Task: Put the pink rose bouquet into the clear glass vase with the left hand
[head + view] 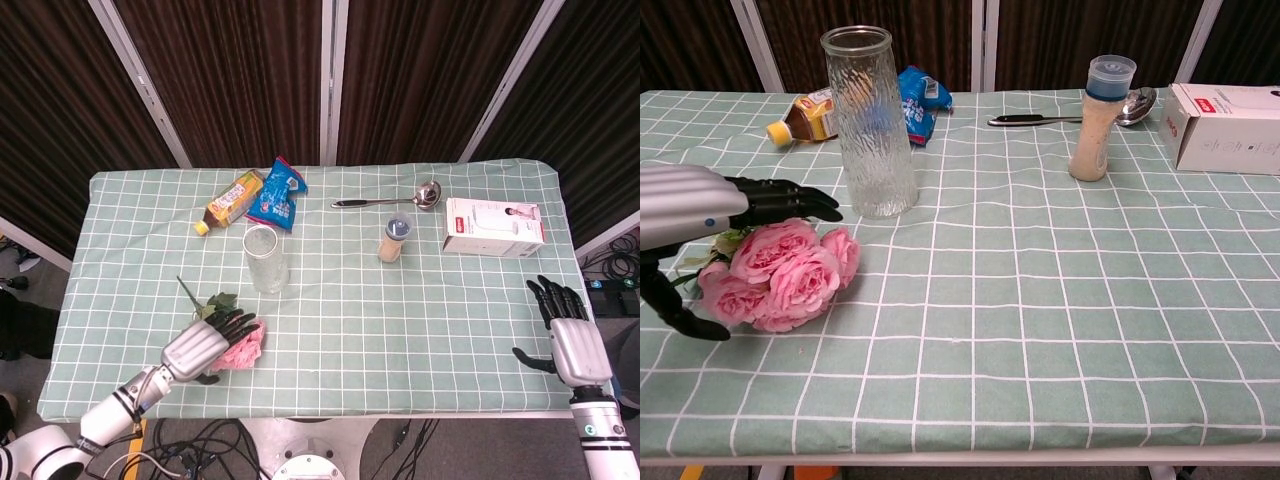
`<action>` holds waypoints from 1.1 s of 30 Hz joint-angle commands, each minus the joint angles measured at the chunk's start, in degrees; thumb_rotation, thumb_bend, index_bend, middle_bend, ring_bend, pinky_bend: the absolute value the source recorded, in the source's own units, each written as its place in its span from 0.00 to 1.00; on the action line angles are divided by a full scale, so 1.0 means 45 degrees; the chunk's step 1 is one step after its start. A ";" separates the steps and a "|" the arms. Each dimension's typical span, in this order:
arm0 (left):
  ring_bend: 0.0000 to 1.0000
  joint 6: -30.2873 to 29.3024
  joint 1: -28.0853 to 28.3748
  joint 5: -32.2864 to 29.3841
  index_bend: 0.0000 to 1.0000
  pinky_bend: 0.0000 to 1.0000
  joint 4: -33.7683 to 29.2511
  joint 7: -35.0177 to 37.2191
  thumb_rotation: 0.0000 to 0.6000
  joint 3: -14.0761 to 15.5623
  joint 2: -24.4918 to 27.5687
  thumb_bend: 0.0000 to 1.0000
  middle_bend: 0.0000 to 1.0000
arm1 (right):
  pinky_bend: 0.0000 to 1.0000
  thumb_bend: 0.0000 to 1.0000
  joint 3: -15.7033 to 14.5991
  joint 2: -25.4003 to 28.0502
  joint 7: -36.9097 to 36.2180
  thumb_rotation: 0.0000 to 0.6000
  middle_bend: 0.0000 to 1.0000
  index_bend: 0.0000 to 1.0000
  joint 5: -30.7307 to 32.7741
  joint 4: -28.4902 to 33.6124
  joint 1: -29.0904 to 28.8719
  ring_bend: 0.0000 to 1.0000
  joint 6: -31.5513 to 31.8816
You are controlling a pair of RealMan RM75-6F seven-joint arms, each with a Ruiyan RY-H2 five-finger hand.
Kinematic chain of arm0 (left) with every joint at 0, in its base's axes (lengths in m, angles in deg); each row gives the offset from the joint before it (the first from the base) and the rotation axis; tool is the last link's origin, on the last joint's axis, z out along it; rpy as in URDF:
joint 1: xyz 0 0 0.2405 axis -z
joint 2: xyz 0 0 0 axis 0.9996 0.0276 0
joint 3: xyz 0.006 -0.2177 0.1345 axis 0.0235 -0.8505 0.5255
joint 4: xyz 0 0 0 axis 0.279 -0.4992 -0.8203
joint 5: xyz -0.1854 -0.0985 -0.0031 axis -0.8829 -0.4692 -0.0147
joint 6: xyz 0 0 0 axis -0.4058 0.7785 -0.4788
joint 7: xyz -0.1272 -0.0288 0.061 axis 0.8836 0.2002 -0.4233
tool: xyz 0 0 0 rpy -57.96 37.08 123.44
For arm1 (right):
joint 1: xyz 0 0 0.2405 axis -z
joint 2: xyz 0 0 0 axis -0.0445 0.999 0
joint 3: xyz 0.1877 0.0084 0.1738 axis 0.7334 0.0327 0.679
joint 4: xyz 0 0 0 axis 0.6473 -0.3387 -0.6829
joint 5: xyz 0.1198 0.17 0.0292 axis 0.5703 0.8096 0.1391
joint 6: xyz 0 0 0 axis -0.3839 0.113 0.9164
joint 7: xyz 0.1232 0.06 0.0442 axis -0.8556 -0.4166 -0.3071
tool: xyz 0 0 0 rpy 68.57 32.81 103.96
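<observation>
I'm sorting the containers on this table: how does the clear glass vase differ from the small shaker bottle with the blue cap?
The clear glass vase is taller and wider than the shaker bottle. The vase is open at the top and looks empty; the shaker bottle wears a blue cap and holds a pale beige filling. The vase has rippled, textured glass; the shaker bottle's wall looks smooth. Both stand upright on the checked tablecloth, untouched by either hand.

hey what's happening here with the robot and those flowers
The left hand is spread over the pink rose bouquet, which lies on the table in front of the glass vase. The fingers are extended above the blooms with the thumb low on the near side; nothing is gripped yet. The vase stands upright and empty. The right hand rests open at the table's far right edge, away from everything.
</observation>
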 commanded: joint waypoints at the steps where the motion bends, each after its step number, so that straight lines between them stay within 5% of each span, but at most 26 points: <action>1: 0.00 0.0419 0.0391 -0.0469 0.04 0.18 0.0032 0.0134 1.00 -0.0244 -0.0090 0.00 0.00 | 0.00 0.05 0.0027 -0.0016 -0.0136 1.00 0.00 0.00 0.0042 -0.0119 0.0009 0.00 0.0007; 14: 0.01 0.1737 0.1316 -0.2363 0.06 0.22 -0.0109 -0.1632 1.00 -0.0370 -0.0182 0.01 0.02 | 0.00 0.05 -0.0042 -0.0276 -0.0700 1.00 0.00 0.00 0.0244 -0.0852 -0.0131 0.00 -0.0518; 20: 0.13 0.1219 0.1313 -0.2758 0.13 0.36 0.0158 -0.2833 1.00 -0.0333 -0.0705 0.02 0.12 | 0.00 0.06 -0.0022 -0.0349 -0.0883 1.00 0.00 0.00 0.0271 -0.1010 -0.0193 0.00 -0.0634; 25: 0.23 0.0870 0.1377 -0.2240 0.25 0.46 0.0519 -0.2777 1.00 -0.0165 -0.1004 0.04 0.26 | 0.00 0.07 0.0018 -0.0344 -0.0890 1.00 0.00 0.00 0.0440 -0.1034 -0.0204 0.00 -0.0711; 33: 0.32 0.1080 0.1551 -0.2393 0.35 0.55 0.1002 -0.2461 1.00 0.0051 -0.1155 0.07 0.36 | 0.00 0.08 -0.0007 -0.0286 -0.0812 1.00 0.00 0.00 0.0601 -0.0958 -0.0202 0.00 -0.0840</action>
